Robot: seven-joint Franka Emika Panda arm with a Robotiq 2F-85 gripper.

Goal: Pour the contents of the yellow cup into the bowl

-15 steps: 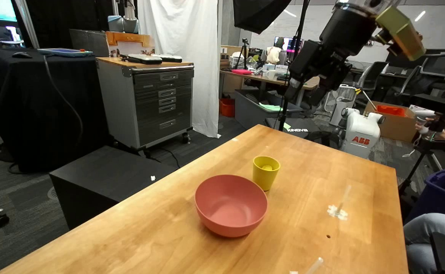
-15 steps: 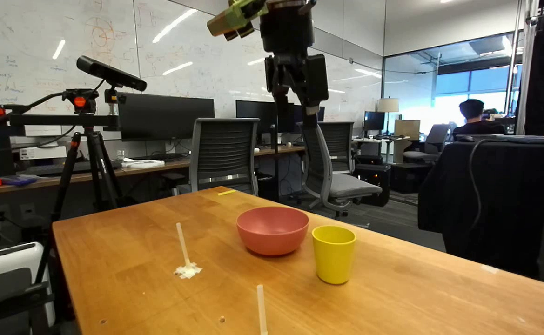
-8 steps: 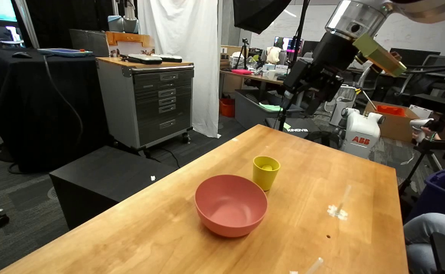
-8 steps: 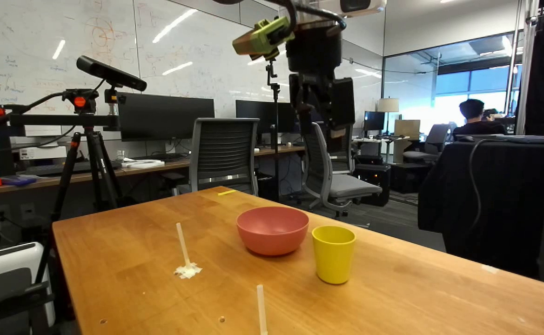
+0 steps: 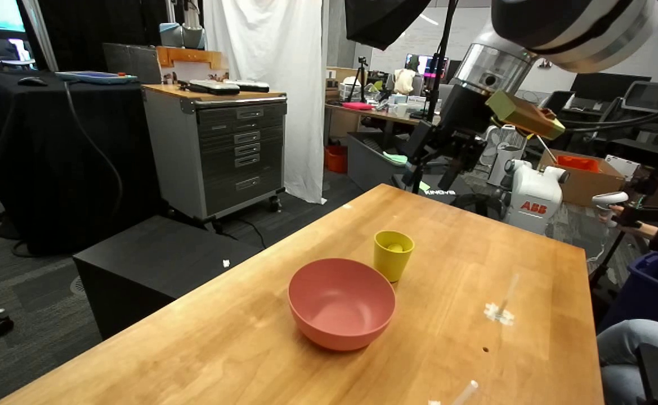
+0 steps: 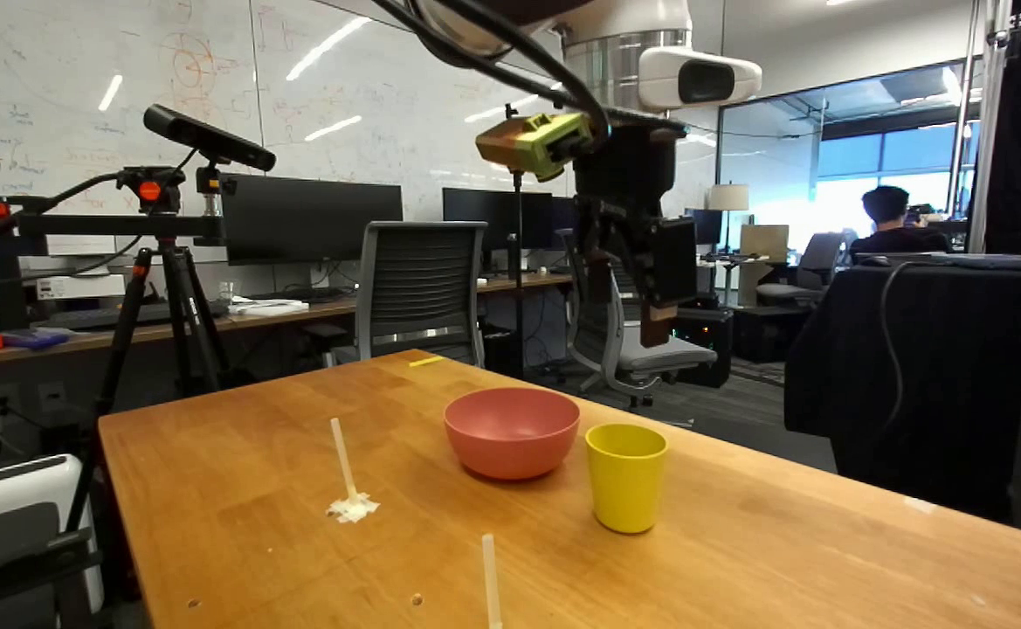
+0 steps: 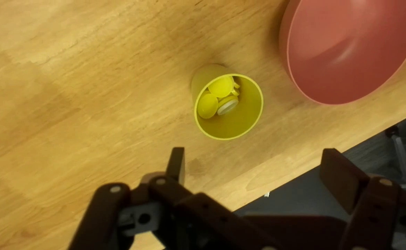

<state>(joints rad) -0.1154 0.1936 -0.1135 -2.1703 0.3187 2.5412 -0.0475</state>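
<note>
The yellow cup stands upright on the table in both exterior views (image 5: pixel 389 269) (image 6: pixel 626 489) and in the wrist view (image 7: pixel 246 116). Its contents, several small yellow and white pieces (image 7: pixel 221 93), lie at the bottom of the cup in the wrist view. The salmon-pink bowl stands close beside the cup (image 5: pixel 341 304) (image 6: pixel 512 441) and looks empty; the wrist view cuts it off at the upper right (image 7: pixel 348 59). My gripper (image 5: pixel 429 177) (image 6: pixel 626 316) is in the air, well above the table. Its fingers are wide apart with nothing between them (image 7: pixel 253 151).
The wooden table (image 5: pixel 238 343) has an edge near the cup and bowl. Two thin pale sticks rise from the table, one fixed with white tape (image 5: pixel 499 314) (image 6: pixel 353 508), the other nearer the camera (image 6: pixel 491 581). A dark low box (image 5: pixel 160 259) stands beside the table.
My gripper has come down toward the table, moving left in one exterior picture and right in the other. It stays open. The cup and bowl have not moved.
</note>
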